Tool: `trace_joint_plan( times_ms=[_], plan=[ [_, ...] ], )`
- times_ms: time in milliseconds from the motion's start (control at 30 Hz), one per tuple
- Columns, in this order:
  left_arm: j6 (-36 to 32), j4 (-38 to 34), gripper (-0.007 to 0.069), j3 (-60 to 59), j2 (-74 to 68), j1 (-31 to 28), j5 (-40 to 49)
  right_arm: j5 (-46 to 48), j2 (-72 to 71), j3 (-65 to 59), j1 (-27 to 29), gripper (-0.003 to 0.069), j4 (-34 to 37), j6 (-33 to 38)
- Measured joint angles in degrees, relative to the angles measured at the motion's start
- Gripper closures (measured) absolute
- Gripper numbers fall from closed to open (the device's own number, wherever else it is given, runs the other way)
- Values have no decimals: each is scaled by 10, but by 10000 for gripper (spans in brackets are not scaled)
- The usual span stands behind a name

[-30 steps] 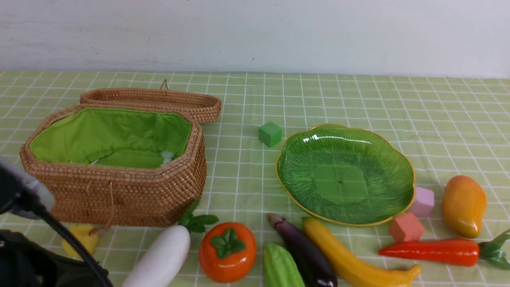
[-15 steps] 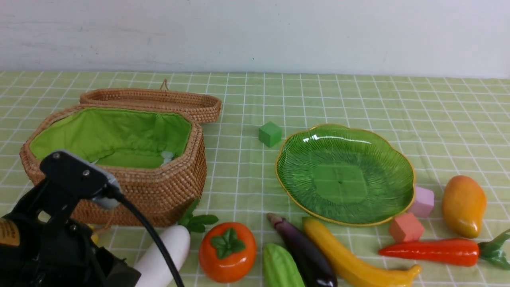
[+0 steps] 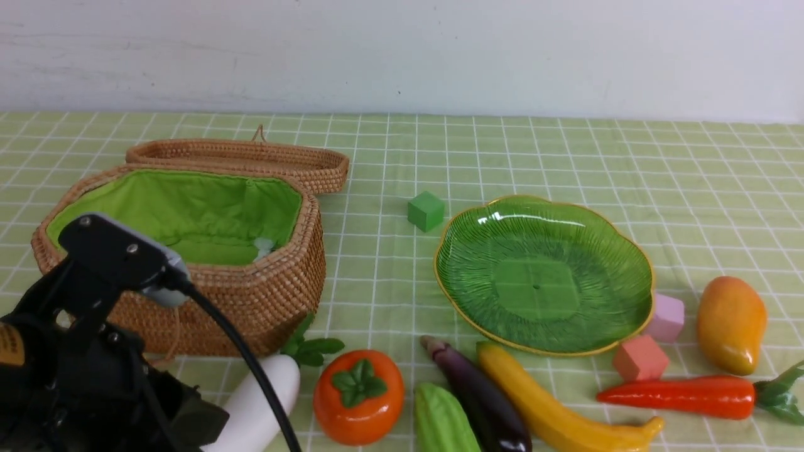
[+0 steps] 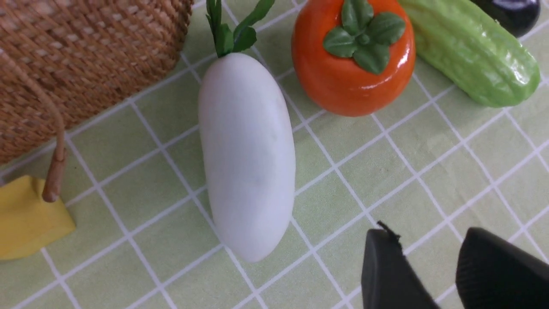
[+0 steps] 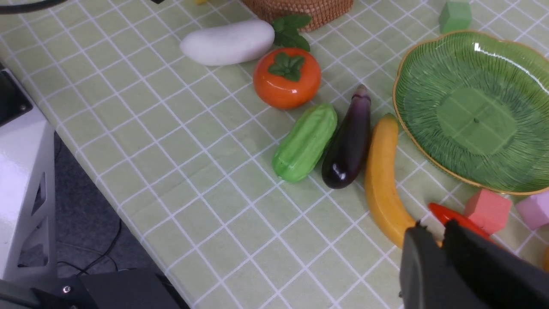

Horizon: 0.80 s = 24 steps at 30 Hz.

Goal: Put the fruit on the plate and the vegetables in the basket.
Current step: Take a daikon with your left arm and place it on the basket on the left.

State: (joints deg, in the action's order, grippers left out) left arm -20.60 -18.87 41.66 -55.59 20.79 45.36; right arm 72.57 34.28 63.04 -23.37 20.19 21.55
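So, the plate (image 3: 543,282) is left bare, with open cloth behind it and the green cube on its left toward the basket (image 3: 251,301). Its near rim is crowded by the eggplant (image 3: 477,395) and banana (image 3: 553,408). Further left of it the gourd (image 3: 443,420), persimmon (image 3: 358,395) and radish (image 4: 246,154) are lined up. The mango (image 3: 732,323) and carrot (image 3: 678,395) are found right of it. The left gripper (image 4: 429,244) is held near the radish well left of the plate, fingers parted, nothing gripped. The right gripper (image 5: 444,227) is seen near the plate's front edge, fingers slightly parted, empty.
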Motion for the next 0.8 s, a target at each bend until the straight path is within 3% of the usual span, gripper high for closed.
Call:
trace_joint_plan(
  times_ms=[233,533,800],
  plan=[
    [14,-4,419,28,0,0,27,0,0,0,0,574,2,2],
    [21,-2,542,53,20,0,66,0,0,0,0,574,2,-7],
    [22,0,584,53,61,0,72,0,0,0,0,574,2,-9]
  ],
)
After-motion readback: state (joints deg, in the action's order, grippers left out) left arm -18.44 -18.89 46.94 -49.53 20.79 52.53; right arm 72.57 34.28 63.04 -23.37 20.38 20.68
